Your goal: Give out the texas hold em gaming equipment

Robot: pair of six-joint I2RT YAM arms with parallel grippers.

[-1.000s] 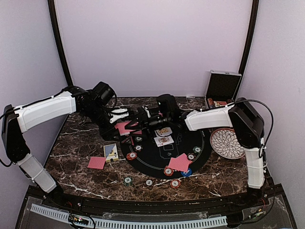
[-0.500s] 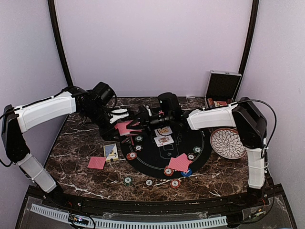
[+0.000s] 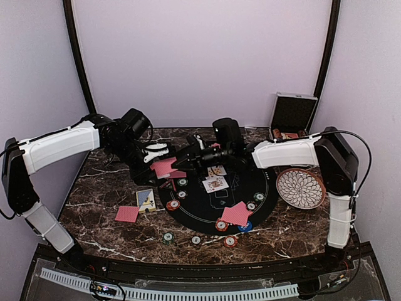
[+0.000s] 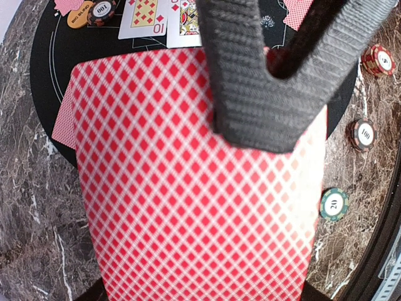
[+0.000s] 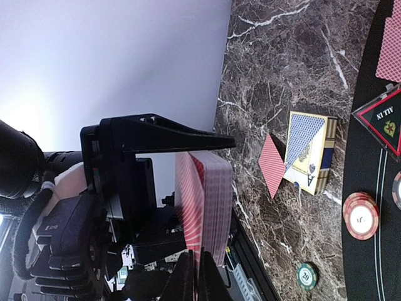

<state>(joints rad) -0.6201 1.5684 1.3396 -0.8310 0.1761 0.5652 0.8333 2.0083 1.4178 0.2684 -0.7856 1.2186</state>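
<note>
My left gripper [image 3: 156, 158] is shut on a thick deck of red-backed cards [image 4: 188, 207], held above the table's left-middle. My right gripper [image 5: 197, 276] reaches over from the right and is shut on the edge of the deck's top card [image 5: 188, 207], which is peeled slightly off the stack. Its ribbed dark fingers [image 4: 263, 94] lie across the deck in the left wrist view. Face-up cards [image 3: 215, 177] lie on the round black mat [image 3: 200, 210]. More red-backed cards [image 3: 235, 213] and striped chips [image 3: 173, 204] sit at the mat's rim.
A card box [image 3: 145, 199] and a single red-backed card [image 3: 127, 214] lie left of the mat. Three chips [image 3: 196, 239] sit near the front edge. A patterned plate [image 3: 301, 187] stands at the right, with the open black case [image 3: 291, 116] behind it.
My right gripper's jaws have closed onto the top card of the deck. The right arm's wrist and elbow have shifted slightly right and back. The left arm holds still.
</note>
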